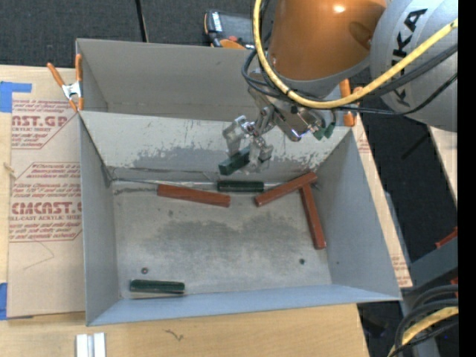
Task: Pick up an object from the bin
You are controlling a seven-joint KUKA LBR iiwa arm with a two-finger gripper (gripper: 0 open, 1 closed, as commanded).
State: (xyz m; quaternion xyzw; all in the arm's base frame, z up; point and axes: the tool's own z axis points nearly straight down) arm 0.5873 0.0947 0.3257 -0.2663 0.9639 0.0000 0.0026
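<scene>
Overhead, arm [420, 47] reads "KUKA" — green stick [239, 187] beneath.

light: bright, even, from above | glare: white spot on the orange cover [320, 24] | shadows: soft, faint on the bin [223, 244] floor | background: dark beyond back rim

A small dark green block [233, 164] tilts by the bin's [97, 222] back wall.
</scene>
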